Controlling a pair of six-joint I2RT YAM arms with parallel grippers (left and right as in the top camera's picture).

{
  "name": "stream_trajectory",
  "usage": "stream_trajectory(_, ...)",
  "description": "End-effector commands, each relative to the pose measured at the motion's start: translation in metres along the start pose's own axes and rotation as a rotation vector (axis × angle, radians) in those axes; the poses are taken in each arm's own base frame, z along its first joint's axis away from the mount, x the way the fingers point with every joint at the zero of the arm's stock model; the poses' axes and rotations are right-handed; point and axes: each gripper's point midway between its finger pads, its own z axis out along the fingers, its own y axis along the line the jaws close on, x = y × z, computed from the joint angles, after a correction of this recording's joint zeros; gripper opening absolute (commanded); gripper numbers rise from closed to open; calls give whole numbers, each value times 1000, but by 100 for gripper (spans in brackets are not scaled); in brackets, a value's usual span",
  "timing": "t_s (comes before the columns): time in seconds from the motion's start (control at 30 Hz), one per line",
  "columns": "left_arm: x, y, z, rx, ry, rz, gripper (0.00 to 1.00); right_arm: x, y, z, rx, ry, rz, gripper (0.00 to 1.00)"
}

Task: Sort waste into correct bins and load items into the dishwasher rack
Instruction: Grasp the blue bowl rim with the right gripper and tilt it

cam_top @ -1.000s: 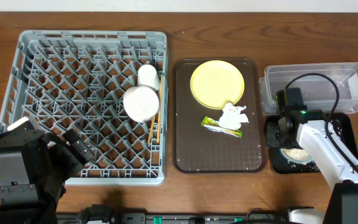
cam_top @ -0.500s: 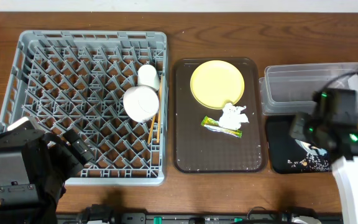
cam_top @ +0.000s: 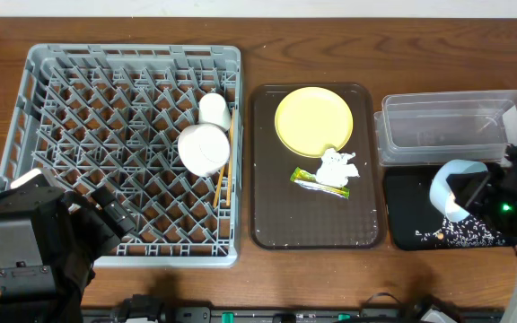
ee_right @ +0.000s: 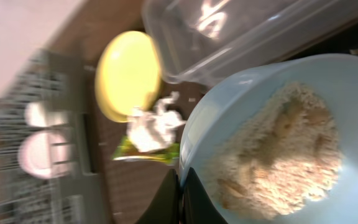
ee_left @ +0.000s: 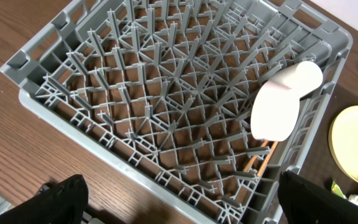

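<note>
My right gripper point(cam_top: 478, 192) is shut on the rim of the light blue bowl point(cam_top: 451, 187) and holds it tilted above the black tray point(cam_top: 407, 203). White rice crumbs point(cam_top: 463, 232) lie on that tray. In the right wrist view my fingers point(ee_right: 180, 185) pinch the bowl point(ee_right: 229, 118), which still holds rice crumbs point(ee_right: 278, 152). The yellow plate point(cam_top: 312, 118), white tissue point(cam_top: 336, 167) and wrapper point(cam_top: 316, 182) lie on the brown tray point(cam_top: 272, 206). The white bowl point(cam_top: 203, 148), white cup point(cam_top: 214, 109) and chopsticks point(cam_top: 222, 186) are in the grey rack point(cam_top: 79, 117). My left gripper point(cam_top: 106, 215) is open and empty at the rack's near left corner.
The clear tub point(cam_top: 451, 126) stands behind the black tray at the right. The left wrist view shows the rack point(ee_left: 166, 93), the white bowl point(ee_left: 276, 111) and bare wooden table in front of it.
My right gripper has lifted the blue bowl off the black tray, moved it right and tipped it. Rice crumbs now lie on the tray. The left arm has not moved.
</note>
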Motion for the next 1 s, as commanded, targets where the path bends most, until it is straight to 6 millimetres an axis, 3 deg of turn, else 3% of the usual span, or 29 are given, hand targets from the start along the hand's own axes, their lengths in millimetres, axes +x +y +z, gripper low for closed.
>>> stream_trajectory(0.0, -2, 3, -1, -17, -11, -6, 98, -10, 30, -14, -278, -33, -28, 1)
stream_trajectory(0.17, -2, 3, -1, -17, -11, -6, 98, -22, 11, -18, -352, -69, 6, 1)
stream_trajectory(0.63, -2, 3, -1, -17, -11, -6, 98, -35, -36, 0, -616, -102, 258, 1)
stream_trajectory(0.97, -2, 3, -1, -17, -11, -6, 98, -34, -48, 7, -704, -127, 411, 1)
